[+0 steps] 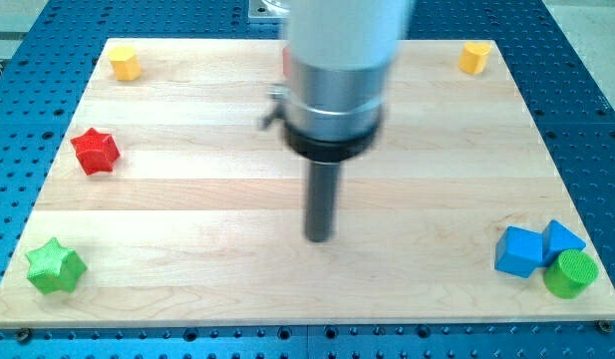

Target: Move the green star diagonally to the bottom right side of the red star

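Green star [55, 266] sits at the lower left of the frame, near the tabletop's [187, 199] corner, with the red star [95, 151] above it and slightly to its right, well apart. Our tip [318, 238] rests on bare wood near the middle of the frame, far right of both stars and touching no block. We carry no pincer, only the rod, so nothing is grasped.

We judge the push not yet begun: the green star must travel rightward and a little upward to end below and right of the red one. Risks as we see them:
- approaching from the right would shove the star toward the left edge and off the tabletop;
- an off-centre push on its points could spin it aside;
- a steep upward line could knock the red star.

The yellow blocks [125, 63] at the upper corners and the blue [519, 250] and green [570, 272] blocks at lower right lie clear of this path.
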Robot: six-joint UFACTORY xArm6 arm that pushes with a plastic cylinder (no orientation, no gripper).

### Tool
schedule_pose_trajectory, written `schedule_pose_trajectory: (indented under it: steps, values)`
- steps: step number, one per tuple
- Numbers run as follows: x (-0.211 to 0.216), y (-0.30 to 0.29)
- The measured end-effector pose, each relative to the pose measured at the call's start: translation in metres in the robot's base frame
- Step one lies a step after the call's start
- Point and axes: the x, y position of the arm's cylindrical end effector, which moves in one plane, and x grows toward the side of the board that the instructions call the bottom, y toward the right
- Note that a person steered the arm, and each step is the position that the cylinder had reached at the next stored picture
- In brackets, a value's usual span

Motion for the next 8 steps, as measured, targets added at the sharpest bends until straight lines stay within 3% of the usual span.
schedule_pose_trajectory:
  steps: [4, 6, 7, 8]
  values:
    - [-0.036, -0.265]
    - [-0.031, -0.287]
    - [0.058, -0.287]
    - [0.082, -0.286]
